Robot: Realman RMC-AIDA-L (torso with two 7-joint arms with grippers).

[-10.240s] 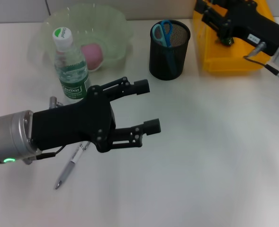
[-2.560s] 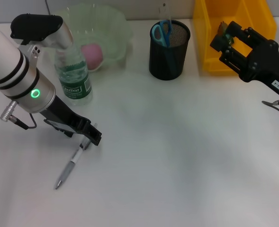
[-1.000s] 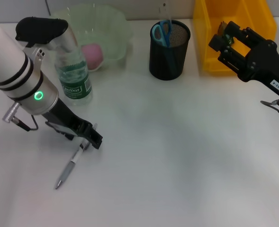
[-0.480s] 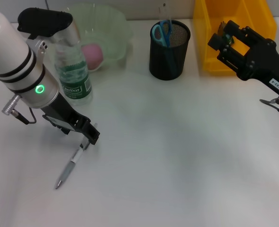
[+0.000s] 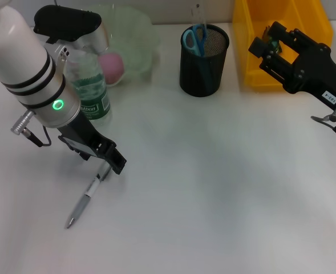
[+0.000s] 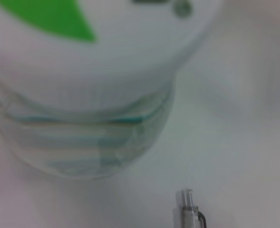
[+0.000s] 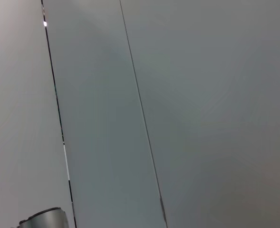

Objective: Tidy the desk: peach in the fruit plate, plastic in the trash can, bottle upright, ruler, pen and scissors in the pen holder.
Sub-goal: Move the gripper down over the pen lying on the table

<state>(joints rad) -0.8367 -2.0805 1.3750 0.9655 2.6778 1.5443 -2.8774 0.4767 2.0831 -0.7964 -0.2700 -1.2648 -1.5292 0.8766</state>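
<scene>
The pen lies slanted on the white desk, and its upper end also shows in the left wrist view. My left gripper points down at the desk, right at the pen's upper end. The bottle stands upright behind my left arm, and its white and green cap fills the upper left of the left wrist view. The pink peach lies in the pale green fruit plate. Blue scissors and a clear ruler stand in the black mesh pen holder. My right gripper is open over the yellow bin.
The yellow bin stands at the back right, next to the pen holder. Bare white desk stretches across the middle and the front. The right wrist view shows mostly grey wall panels.
My left arm has come down from a level reach, and its gripper now points down at the pen's upper end. The pen has not moved. My right gripper has moved a little toward the front.
</scene>
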